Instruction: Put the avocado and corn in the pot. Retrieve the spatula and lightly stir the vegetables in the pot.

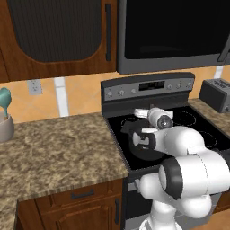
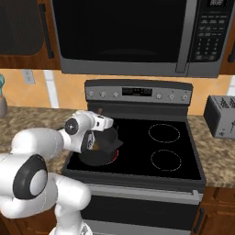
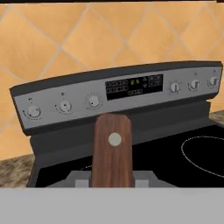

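Note:
My gripper [image 3: 112, 182] is shut on the spatula [image 3: 112, 151], whose brown wooden handle with a pale rivet rises between the fingers toward the stove's control panel. From the base views the hand [image 2: 103, 123] hovers over the dark grey pot [image 2: 98, 155] on the stove's front left burner. The forearm hides much of the pot [image 1: 134, 144]. One tab handle [image 2: 117, 144] sticks out at the pot's right. The avocado is hidden from view, but a bit of the corn shows.
The black glass cooktop [image 2: 174, 147] has two ringed burners to the pot's right. A toaster [image 2: 222, 115] stands on the right counter. A jar with a teal utensil [image 1: 4, 123] sits far left on the granite counter [image 1: 58, 148]. A microwave [image 2: 133, 36] hangs overhead.

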Tool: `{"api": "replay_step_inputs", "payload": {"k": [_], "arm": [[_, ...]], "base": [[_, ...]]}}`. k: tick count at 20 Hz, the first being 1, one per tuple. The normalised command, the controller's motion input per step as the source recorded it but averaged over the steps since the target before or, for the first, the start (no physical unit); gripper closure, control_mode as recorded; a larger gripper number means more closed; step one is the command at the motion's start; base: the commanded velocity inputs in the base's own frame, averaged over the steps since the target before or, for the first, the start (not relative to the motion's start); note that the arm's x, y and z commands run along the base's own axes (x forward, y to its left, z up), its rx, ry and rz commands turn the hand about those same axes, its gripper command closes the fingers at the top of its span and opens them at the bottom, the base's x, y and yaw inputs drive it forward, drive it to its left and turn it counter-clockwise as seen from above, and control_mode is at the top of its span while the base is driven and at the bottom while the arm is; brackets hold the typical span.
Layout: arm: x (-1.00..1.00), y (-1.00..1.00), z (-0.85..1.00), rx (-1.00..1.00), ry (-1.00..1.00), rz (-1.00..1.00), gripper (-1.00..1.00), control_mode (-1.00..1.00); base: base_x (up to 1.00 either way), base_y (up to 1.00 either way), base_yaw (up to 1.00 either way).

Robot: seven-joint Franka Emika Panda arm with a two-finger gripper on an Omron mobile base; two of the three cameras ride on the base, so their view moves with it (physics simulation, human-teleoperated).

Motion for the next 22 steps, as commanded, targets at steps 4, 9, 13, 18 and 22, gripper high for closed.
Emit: {"api": "replay_step_inputs", "payload": {"k": [4, 9, 13, 18, 22], "arm": [[-0.18, 0.0, 0.3, -0.05, -0.2, -0.06, 1.0, -1.0], [0.0, 0.0, 0.41, -0.02, -0.08, -0.05, 1.0, -1.0], [0.0, 0.0, 0.0, -0.02, -0.1, 0.0, 1.0, -1.0], [0.16, 0.0, -0.63, -0.14, -0.18, 0.0, 1.0, -1.0], [0.26, 0.0, -0.9, -0.16, -0.19, 0.0, 1.0, -1.0]], "base": [[0.0, 0.0, 0.0], [0.0, 0.0, 0.0], [0.0, 0.0, 0.0], [0.0, 0.0, 0.0], [0.0, 0.0, 0.0]]}}
